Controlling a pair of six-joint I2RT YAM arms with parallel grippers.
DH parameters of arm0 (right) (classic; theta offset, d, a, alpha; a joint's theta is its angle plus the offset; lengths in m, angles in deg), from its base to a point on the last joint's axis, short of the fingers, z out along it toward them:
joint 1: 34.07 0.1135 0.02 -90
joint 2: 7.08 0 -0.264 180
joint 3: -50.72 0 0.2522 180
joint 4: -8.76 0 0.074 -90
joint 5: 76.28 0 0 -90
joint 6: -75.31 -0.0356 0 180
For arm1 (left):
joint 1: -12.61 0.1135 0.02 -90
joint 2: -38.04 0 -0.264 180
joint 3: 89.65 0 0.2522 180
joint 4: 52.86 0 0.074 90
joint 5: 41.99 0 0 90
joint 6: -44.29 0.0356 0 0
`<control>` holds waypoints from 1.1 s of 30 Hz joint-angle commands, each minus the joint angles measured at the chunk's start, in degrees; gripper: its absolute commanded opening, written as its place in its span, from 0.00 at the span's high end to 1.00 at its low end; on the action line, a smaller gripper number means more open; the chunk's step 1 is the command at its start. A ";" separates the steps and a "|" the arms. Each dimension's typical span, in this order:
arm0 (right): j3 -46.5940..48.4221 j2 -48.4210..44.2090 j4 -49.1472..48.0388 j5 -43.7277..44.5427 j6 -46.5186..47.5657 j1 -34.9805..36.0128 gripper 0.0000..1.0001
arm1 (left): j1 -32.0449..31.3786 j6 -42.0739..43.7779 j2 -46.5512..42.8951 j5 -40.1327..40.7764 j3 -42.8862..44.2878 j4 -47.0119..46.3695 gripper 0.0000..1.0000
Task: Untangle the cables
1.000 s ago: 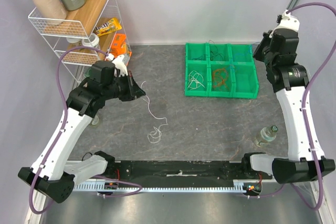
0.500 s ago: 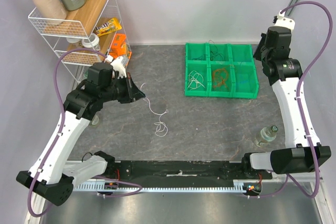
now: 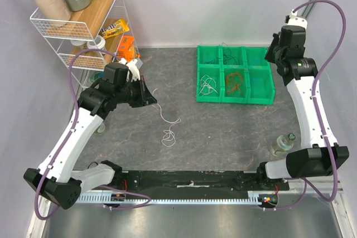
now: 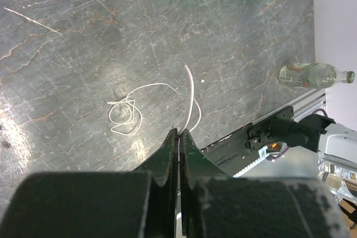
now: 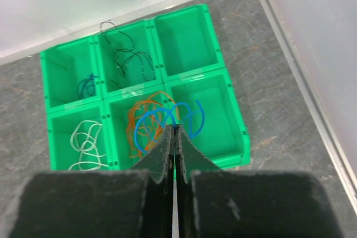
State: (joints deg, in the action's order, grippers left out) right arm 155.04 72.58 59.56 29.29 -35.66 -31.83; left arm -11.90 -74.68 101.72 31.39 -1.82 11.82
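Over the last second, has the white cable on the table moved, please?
Yes, the white cable drifted slightly away from the front rail, toward the green bins.

Both arms extended: left hand pinched tight, aimed low inward; right hand pinched tight, raised, pointing inward.

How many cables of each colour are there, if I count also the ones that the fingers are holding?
White: 2, binned white cable, loose white cable
Blue: 2, binned blue cable, held blue cable
Orange: 1, orange cable
Black: 1, black cable
Total: 6
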 commanded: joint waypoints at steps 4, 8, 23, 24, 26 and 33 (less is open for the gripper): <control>6.64 2.69 -1.70 -7.84 -5.74 -0.13 1.00 | -0.01 1.99 4.34 -0.61 3.45 -0.03 0.98; 8.05 2.96 -1.88 -6.44 -6.36 -0.22 1.00 | -0.10 4.44 6.80 0.27 6.61 1.02 0.98; 6.65 2.34 -1.00 7.89 -1.44 -1.01 1.00 | -0.01 6.03 15.60 -1.57 13.91 -0.20 0.98; 5.69 2.87 -1.09 7.98 -1.79 -1.18 1.00 | -0.01 6.21 15.60 -1.40 13.74 -0.12 0.98; 2.97 3.92 -1.53 7.81 -2.40 -1.62 1.00 | -0.10 6.38 15.42 -1.13 13.57 -0.03 0.98; -5.75 7.61 -3.38 4.65 -4.60 -4.78 1.00 | -0.01 6.21 14.98 -1.31 12.69 -0.20 0.98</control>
State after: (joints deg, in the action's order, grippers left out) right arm 151.85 77.85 57.70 34.80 -38.30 -34.21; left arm -11.90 -70.26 117.72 31.34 9.41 12.74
